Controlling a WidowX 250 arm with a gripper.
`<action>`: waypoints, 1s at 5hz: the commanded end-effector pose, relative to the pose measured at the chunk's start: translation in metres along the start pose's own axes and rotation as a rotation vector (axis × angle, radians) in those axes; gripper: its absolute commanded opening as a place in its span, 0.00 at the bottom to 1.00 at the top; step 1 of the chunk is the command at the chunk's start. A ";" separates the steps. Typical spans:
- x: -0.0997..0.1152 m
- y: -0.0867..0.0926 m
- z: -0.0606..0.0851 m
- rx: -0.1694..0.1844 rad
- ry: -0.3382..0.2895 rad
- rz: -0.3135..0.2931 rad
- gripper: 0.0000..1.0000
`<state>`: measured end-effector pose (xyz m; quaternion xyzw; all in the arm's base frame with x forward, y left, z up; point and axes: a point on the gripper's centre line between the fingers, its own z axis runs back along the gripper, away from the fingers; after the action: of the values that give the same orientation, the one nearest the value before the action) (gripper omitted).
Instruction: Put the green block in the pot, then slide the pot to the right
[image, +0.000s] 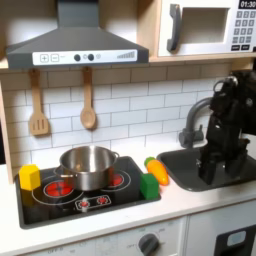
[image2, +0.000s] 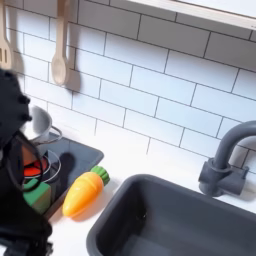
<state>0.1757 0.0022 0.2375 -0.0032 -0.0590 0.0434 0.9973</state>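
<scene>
The silver pot stands between the two burners of the black stovetop. On the stovetop's right front corner in the first exterior view rests the small green block, next to an orange carrot toy. My gripper hangs over the dark sink, well to the right of the block and apart from it. Its fingers are dark against the sink, and they are open. In the second exterior view the green block peeks out behind my blurred black arm, beside the carrot.
A yellow block lies at the stovetop's left edge. A grey faucet rises behind the sink. A wooden spatula and spoon hang on the tiled wall. White counter runs along the front.
</scene>
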 end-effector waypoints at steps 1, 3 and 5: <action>0.033 0.004 -0.005 0.015 -0.011 0.027 1.00; 0.066 0.013 -0.014 0.036 -0.017 0.050 1.00; 0.087 0.032 -0.022 0.063 -0.022 0.071 1.00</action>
<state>0.2619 0.0410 0.2262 0.0256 -0.0693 0.0802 0.9940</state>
